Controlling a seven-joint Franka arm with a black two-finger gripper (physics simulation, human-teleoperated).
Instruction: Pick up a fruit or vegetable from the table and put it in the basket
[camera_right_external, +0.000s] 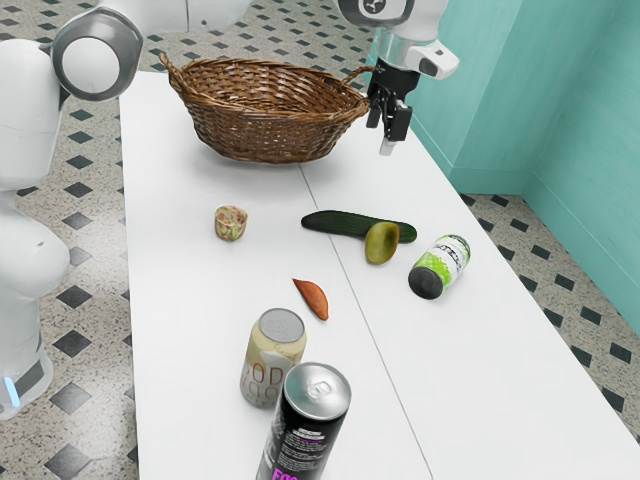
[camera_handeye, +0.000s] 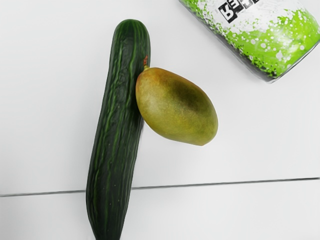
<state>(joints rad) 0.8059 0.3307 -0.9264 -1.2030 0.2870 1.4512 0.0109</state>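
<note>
The gripper (camera_right_external: 389, 124), whose opening cannot be told, is seen upper right in the exterior view. Right of centre, a mango (camera_right_external: 381, 243) is set against a cucumber (camera_right_external: 345, 223), bare table (camera_right_external: 260, 190) left toward basket (camera_right_external: 262, 125) and green can (camera_right_external: 440, 266). The cucumber is laid nearly left-to-right; the mango's stem end is turned toward it.

Surface (camera_right_external: 180, 350): basket (camera_right_external: 275, 115) at exterior view's far end | small item (camera_right_external: 230, 223) before it | cucumber (camera_right_external: 345, 223) to exterior view's right, mango (camera_right_external: 381, 243) against it | lying can (camera_right_external: 440, 266) right of mango | sweet potato (camera_right_external: 312, 299) between mango and soda can (camera_right_external: 272, 360) | front can (camera_right_external: 305, 430) nearest camera
</note>
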